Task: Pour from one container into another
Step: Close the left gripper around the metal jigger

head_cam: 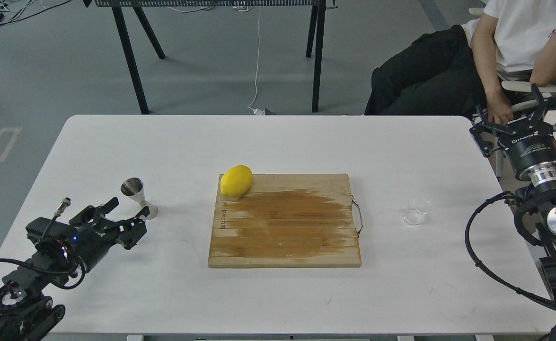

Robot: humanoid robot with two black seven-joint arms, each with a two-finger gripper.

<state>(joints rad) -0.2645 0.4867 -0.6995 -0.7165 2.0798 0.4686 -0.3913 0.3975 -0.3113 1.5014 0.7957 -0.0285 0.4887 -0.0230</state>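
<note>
Spread apart and empty, the left pincer [125, 221] is held low over the white desk [278, 142], its fingertips just beside the base of the steel jigger [138, 198], which is left upright on the desk's left part. Whether the fingertips touch the jigger cannot be told. At the desk's right edge the right pincer [523, 111] is held raised, its fingers parted and nothing gripped between them. The clear glass cup [415, 210] is seen on the desk, to the right of the wooden cutting board [285, 220] and apart from its metal handle. A yellow lemon [236, 181] is rested on the board's far left corner. A darker wet-looking patch is spread over the board's middle. A seated person [495, 52] is seen beyond the desk's right corner.
</note>
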